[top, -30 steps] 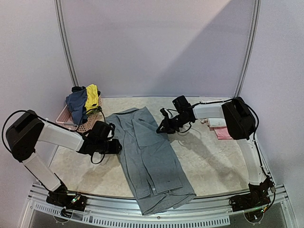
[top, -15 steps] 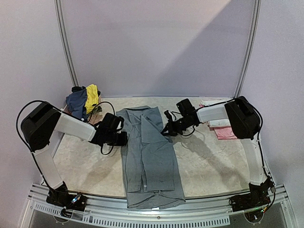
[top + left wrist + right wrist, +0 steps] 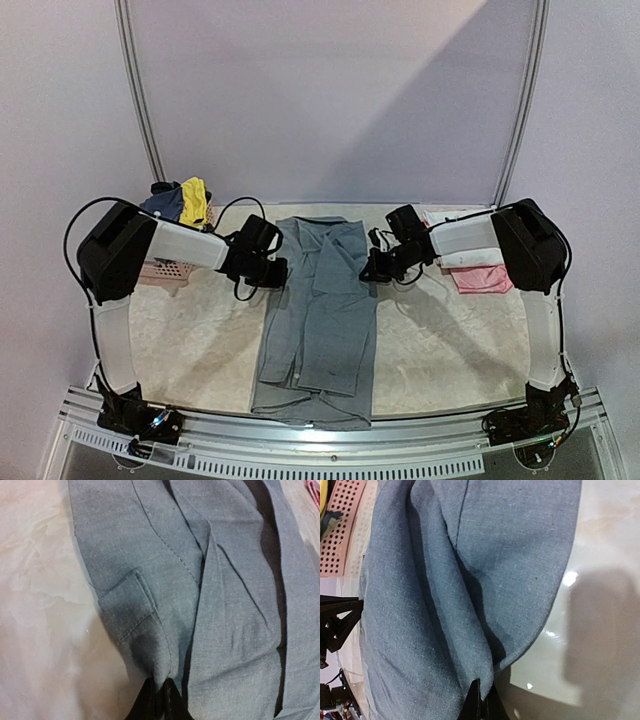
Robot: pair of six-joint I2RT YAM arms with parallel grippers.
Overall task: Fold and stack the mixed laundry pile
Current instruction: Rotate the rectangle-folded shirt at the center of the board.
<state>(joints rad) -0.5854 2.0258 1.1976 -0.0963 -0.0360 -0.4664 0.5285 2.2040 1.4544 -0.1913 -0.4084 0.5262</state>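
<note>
Here the grey shirt lies lengthwise down the middle of the table (image 3: pixel 190 340), one end close to the far edge and the other bunched in folds at the near edge. The cloth is creased along its length, with long ridges running from end to end. The left gripper (image 3: pixel 283 272) sits on the shirt's left edge in the far half of the table, its fingers pressed together on the cloth. In the left wrist view the black fingertips (image 3: pixel 150 702) pinch a fold of grey fabric just beside a stitched patch pocket (image 3: pixel 127 607). The right gripper (image 3: pixel 368 272) sits opposite on the shirt's right edge, level with the left one and likewise closed. The right wrist view shows its fingertips (image 3: pixel 476 700) nipping the hem, where the cloth curves up off the table.

Both arms reach inward from the sides, so the far half of the table is crowded. The near half has bare surface on either side of the shirt, out to the left and right edges. At the far-left corner stands a pink lattice basket (image 3: pixel 165 268), well apart from the shirt, with a navy blue top (image 3: pixel 165 203) and a bright yellow garment (image 3: pixel 193 200) heaped on it. At the far-right corner a pink piece (image 3: pixel 480 280) lies flat with a white piece (image 3: pixel 462 258) on it, partly hidden by the right arm and near the right edge
</note>
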